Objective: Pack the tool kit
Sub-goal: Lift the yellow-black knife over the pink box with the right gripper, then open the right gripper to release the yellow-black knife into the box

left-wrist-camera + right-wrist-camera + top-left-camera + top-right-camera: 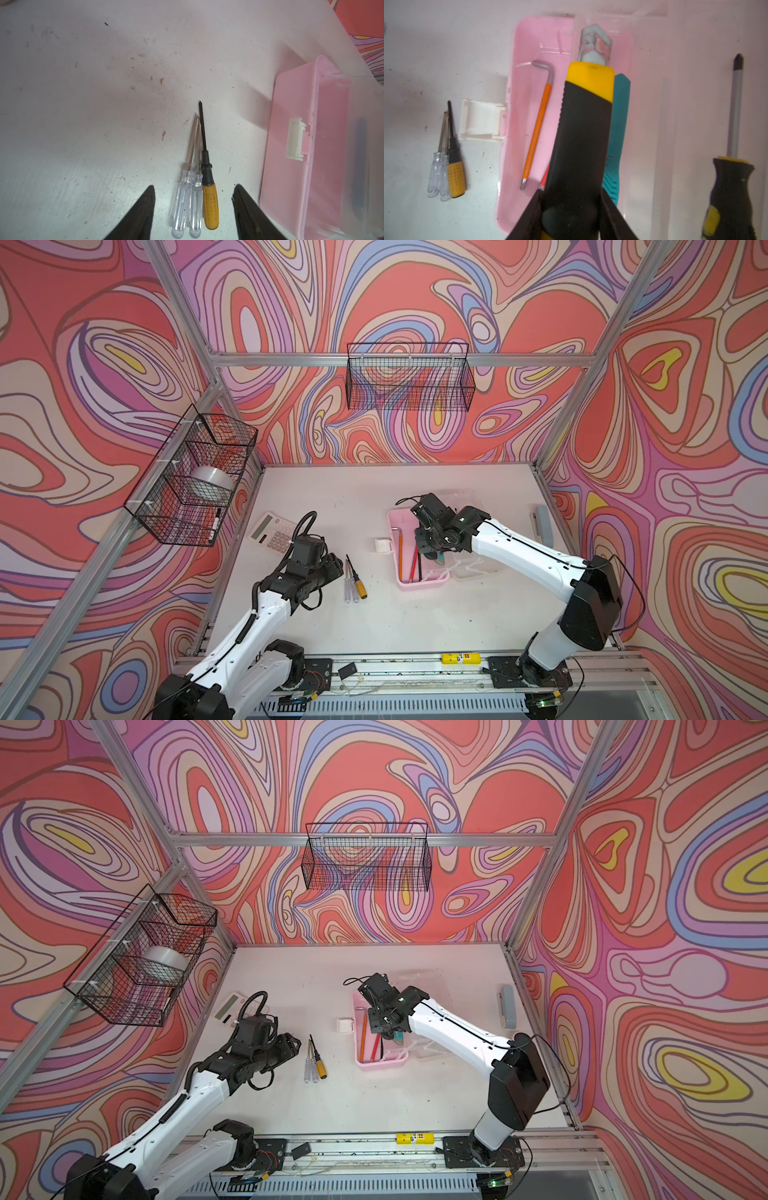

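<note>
Pinched in my right end effector, the yellow-black knife hung mid-frame over the pink box, seemingly due lowering beside the teal knife; my left end effector gaped.

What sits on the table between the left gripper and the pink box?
Three small screwdrivers, two clear-handled and one yellow-handled, lie side by side between the left gripper and the pink box, in both top views.
</note>
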Controlling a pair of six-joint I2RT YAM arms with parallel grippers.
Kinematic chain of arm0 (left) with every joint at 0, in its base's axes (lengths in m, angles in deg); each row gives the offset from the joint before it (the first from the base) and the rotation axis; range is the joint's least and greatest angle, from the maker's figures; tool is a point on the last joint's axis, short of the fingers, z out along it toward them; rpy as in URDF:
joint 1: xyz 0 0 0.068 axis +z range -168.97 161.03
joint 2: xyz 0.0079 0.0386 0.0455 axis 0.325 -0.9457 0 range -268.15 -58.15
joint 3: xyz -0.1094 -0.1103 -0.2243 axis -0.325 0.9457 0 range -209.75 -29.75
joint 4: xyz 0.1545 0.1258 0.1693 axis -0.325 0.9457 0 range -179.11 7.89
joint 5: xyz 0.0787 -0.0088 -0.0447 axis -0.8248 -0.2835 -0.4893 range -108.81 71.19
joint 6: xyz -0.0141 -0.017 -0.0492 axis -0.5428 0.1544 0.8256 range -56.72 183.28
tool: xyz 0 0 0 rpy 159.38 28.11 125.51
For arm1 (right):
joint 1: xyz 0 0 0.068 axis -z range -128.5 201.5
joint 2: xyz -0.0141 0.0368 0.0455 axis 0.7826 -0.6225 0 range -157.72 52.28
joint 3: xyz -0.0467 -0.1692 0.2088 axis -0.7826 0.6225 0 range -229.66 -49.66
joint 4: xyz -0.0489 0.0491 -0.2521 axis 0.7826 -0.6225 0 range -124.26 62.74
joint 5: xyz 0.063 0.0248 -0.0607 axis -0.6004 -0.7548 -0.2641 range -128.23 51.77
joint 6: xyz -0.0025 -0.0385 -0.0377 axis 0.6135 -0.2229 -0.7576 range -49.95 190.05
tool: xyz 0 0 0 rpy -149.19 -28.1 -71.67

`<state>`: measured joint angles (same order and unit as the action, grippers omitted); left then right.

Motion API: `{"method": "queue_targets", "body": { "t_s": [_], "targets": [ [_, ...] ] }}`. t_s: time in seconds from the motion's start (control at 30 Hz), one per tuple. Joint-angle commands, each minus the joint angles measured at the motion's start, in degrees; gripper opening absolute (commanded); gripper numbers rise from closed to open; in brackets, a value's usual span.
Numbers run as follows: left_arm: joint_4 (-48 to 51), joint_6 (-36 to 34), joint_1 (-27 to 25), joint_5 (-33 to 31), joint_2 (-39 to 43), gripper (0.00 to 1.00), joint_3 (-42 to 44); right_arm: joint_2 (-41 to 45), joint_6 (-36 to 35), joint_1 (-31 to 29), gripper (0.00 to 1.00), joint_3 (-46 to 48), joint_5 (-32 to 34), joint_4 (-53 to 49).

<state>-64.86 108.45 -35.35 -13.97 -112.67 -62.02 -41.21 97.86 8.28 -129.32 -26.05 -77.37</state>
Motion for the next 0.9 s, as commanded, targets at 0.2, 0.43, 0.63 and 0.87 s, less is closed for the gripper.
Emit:
{"method": "queue_targets", "body": {
  "t_s": [0.2, 0.43, 0.63, 0.87],
  "targets": [
    [1.47, -0.43, 0.47, -0.48, -1.67, 0.60, -2.75, -3.86, -2.37, 1.91, 0.34, 1.03, 0.37, 3.46],
    [1.51, -0.34, 0.48, -0.58, -2.14, 0.60, -2.94, -2.51, -1.71, 1.91, 0.54, 0.89, 2.76, 3.32],
    [0.54, 0.27, 0.50, -0.10, -2.51, 0.60, -2.31, -2.00, -2.08, 1.90, 0.52, 0.66, 1.95, 3.65],
    [1.03, -1.79, 0.47, -1.93, -2.88, 0.61, -3.23, -1.70, -2.33, 1.91, 0.48, -2.15, -3.38, 5.23]
  ]
}}
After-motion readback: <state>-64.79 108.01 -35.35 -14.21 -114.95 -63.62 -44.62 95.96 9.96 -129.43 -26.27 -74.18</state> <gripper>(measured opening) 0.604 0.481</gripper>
